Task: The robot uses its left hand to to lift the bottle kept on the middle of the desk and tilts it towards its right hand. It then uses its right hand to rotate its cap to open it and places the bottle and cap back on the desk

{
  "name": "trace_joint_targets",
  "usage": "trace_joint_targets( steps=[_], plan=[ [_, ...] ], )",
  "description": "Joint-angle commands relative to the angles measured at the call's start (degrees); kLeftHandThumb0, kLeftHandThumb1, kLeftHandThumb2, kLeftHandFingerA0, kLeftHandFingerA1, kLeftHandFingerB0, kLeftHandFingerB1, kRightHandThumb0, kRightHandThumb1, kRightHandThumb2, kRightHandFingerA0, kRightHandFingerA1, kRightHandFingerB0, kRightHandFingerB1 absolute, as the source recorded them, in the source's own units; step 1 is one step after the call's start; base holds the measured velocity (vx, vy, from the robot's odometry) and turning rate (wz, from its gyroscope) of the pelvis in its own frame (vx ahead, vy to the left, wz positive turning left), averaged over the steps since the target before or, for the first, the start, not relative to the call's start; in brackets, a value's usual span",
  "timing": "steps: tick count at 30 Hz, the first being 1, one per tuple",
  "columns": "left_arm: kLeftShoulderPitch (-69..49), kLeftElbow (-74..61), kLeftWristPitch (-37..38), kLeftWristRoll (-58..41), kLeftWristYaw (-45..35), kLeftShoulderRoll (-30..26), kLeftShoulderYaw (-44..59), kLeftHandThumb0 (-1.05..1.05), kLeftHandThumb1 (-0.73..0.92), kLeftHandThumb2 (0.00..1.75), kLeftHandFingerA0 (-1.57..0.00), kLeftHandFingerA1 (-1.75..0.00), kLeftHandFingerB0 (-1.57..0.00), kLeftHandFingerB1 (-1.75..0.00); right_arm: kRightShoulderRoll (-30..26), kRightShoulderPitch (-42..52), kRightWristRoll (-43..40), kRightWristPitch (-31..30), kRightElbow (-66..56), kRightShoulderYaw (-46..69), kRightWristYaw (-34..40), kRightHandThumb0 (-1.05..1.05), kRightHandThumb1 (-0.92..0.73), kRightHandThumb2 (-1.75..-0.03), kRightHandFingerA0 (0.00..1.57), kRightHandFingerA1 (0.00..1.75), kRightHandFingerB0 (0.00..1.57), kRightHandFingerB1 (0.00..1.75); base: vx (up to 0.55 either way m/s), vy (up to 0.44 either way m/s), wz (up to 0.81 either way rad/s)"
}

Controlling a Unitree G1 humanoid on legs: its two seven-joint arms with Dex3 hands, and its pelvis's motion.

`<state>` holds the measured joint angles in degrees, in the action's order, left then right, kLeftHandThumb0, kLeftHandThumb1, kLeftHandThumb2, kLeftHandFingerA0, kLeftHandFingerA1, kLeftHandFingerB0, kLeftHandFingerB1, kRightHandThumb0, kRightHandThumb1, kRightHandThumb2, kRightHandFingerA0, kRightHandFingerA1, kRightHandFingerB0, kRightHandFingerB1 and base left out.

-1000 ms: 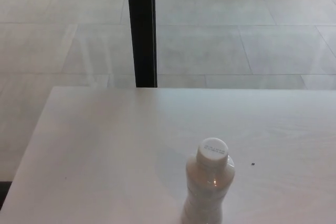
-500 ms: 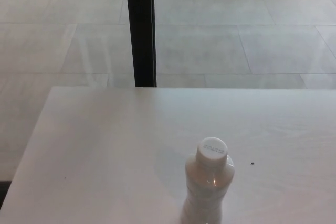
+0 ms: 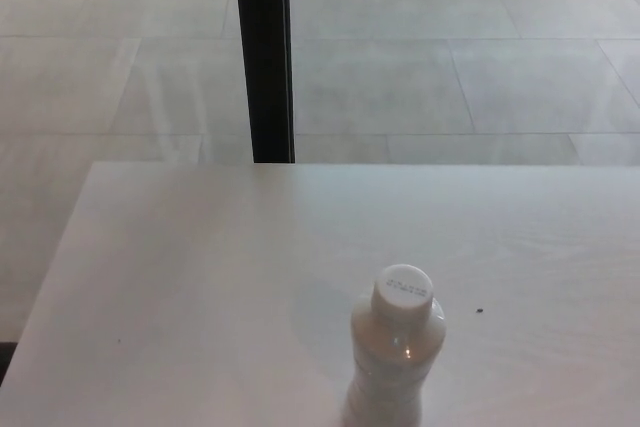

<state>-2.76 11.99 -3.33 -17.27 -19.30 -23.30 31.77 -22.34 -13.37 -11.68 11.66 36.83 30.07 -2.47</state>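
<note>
Bottle (image 3: 396, 362) stands upright on desk (image 3: 200, 287), near front edge, right of centre; base cut off by bottom of picture. Body pale, translucent, ribbed lower down, small glint at shoulder. White cap (image 3: 402, 290) on top, faint print on it, not readable. Small dark speck (image 3: 480, 310) on desk just right of bottle, another (image 3: 119, 340) far left. Black post (image 3: 264, 52) behind desk's far edge, tiled floor (image 3: 450, 67) beyond. Nothing crowds bottle. Neither my left nor my right hand shows here, so grip state and distance to bottle unknown.
</note>
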Motion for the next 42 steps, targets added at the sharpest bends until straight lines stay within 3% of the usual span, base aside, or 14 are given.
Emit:
trace_joint_targets(
  steps=[1,8,9,13,14,16,20,21,22,30,31,32,33,42],
  plan=[
    [-0.37,-21.4,-3.26,-1.09,-2.08,5.29,-13.7,-0.7,0.49,0.9,0.0,-0.32,-0.01,-0.28,6.76,5.33,9.76,7.8,-18.31,-15.74,-2.96,-1.05,-0.71,-1.24,0.05,0.65,0.0,0.57,0.0,0.0,0.0],
    [-0.36,-25.18,-2.9,1.12,-1.0,8.16,-20.18,-0.84,0.53,0.95,-0.02,-0.3,-0.12,-0.31,7.93,5.91,9.6,5.78,-17.61,-19.93,-2.8,-1.05,-0.92,-0.86,0.0,1.07,0.0,0.69,0.0,0.0,0.0],
    [0.03,-26.26,-3.75,1.69,-0.73,8.31,-22.0,-0.84,0.53,0.95,-0.04,-0.31,-0.11,-0.24,7.91,6.11,9.19,5.21,-17.28,-20.67,-3.16,-1.05,-0.67,-1.16,0.16,0.87,0.06,0.7,0.0,0.0,0.0],
    [1.04,-27.1,-4.87,1.59,-0.67,8.49,-25.44,-0.82,0.53,0.94,-0.04,-0.33,-0.09,-0.26,7.41,6.16,8.46,4.69,-16.39,-21.87,-3.41,-1.05,-0.92,-0.79,0.05,1.09,0.01,0.76,0.0,0.0,0.0],
    [1.31,-27.92,-5.04,3.08,-0.08,8.36,-27.02,-0.79,0.68,0.62,-0.06,-0.37,-0.1,-0.26,7.28,5.63,8.69,4.71,-15.65,-22.04,-3.02,-0.64,-0.28,-1.08,0.0,0.69,0.0,0.65,0.0,0.0,0.0],
    [1.71,-29.76,-7.45,4.3,0.59,7.36,-28.8,-0.82,0.53,0.96,-0.01,-0.36,-0.11,-0.24,7.23,5.58,8.52,4.15,-15.67,-22.06,-3.03,-0.64,-0.26,-1.07,0.0,0.69,0.0,0.64,0.0,0.0,0.0],
    [2.73,-31.24,-8.66,4.87,-0.4,6.03,-31.34,-0.88,0.56,0.97,-0.03,-0.29,-0.11,-0.25,7.1,5.86,7.91,3.66,-16.69,-21.64,-3.37,-0.62,-0.27,-1.06,0.04,0.71,0.0,0.64,0.0,0.0,0.0],
    [3.09,-31.6,-9.49,4.41,-0.76,5.87,-31.95,-0.85,0.68,0.6,-0.02,-0.38,-0.08,-0.28,6.94,5.76,7.83,3.46,-16.8,-21.53,-3.5,-1.05,-0.92,-0.79,0.0,1.33,0.0,0.87,0.0,0.0,0.0],
    [3.29,-32.44,-8.72,5.92,-0.9,5.75,-33.8,-0.87,0.54,0.93,-0.03,-0.34,-0.11,-0.27,6.57,5.58,7.85,3.31,-16.74,-21.33,-3.64,-0.62,-0.29,-1.07,0.06,0.71,0.01,0.64,0.0,0.0,0.0],
    [3.67,-33.35,-8.64,12.49,-1.85,2.46,-41.66,-0.87,0.51,0.92,0.0,-0.24,-0.11,-0.16,6.38,5.42,7.37,2.54,-17.61,-20.42,-3.6,-0.6,-0.3,-1.08,0.11,0.73,0.02,0.64,0.0,0.0,0.0],
    [3.81,-33.45,-9.01,14.13,-1.5,1.7,-42.86,-0.89,0.63,0.61,0.0,-0.32,-0.02,-0.28,6.45,5.47,7.15,2.64,-17.63,-20.26,-3.84,-0.62,-0.31,-1.08,0.12,0.74,0.01,0.63,0.0,0.0,0.0],
    [4.06,-33.21,-8.71,14.68,-1.12,1.61,-43.34,-0.92,0.55,0.97,0.0,-0.23,-0.12,-0.12,6.43,5.3,7.21,2.56,-17.75,-20.15,-3.77,-0.63,-0.31,-1.08,0.14,0.76,0.0,0.63,0.0,0.0,0.0],
    [4.04,-33.05,-8.41,15.84,-0.54,1.53,-44.14,-0.94,0.54,0.99,0.0,-0.23,-0.12,-0.09,6.54,5.35,7.22,2.52,-17.96,-20.11,-3.71,-1.05,-0.92,-0.79,0.2,1.31,0.08,0.88,0.0,0.0,0.0],
    [6.33,-30.93,-9.04,22.19,2.66,3.46,-49.21,-0.92,0.47,0.99,0.0,-0.19,0.0,0.0,7.38,4.82,7.45,2.87,-18.09,-20.31,-3.32,-1.05,-0.92,-0.77,0.28,1.23,0.07,0.8,0.0,0.0,0.0]
  ],
)
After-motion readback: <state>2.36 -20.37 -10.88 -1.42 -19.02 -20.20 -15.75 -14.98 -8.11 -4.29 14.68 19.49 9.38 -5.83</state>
